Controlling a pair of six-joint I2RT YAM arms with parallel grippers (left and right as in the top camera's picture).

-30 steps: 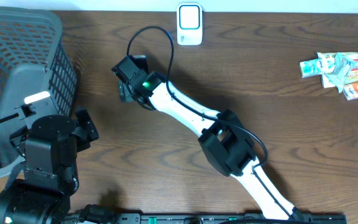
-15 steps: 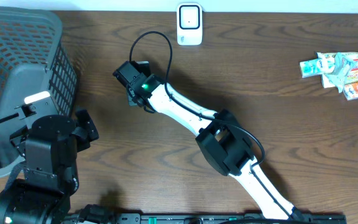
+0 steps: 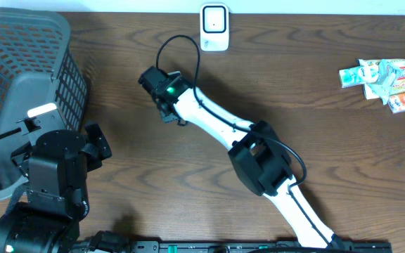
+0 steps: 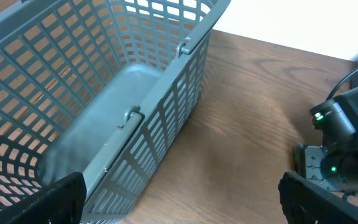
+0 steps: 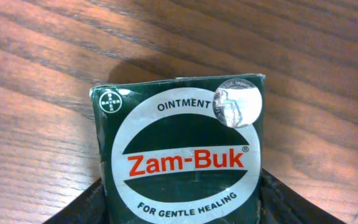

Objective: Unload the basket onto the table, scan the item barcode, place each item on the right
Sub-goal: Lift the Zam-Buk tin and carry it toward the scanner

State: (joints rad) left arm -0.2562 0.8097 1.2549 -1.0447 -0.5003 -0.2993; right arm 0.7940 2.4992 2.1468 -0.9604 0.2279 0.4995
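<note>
Right gripper (image 5: 182, 205) pinches the Zam-Buk box (image 5: 182, 149); left gripper (image 4: 185, 202) gapes empty. Next, the barcode must face the far scanner (image 3: 214, 27).

The right arm (image 3: 216, 126) is slim white tubing with chunky black joints (image 3: 262, 165). A green light (image 3: 166, 89) glows near its far end, and a thin black cable (image 3: 181, 46) loops off it. The left arm (image 3: 51, 176) is boxy black housings, and the left tool (image 4: 179, 202) has matte black fingers (image 4: 58, 202).
</note>
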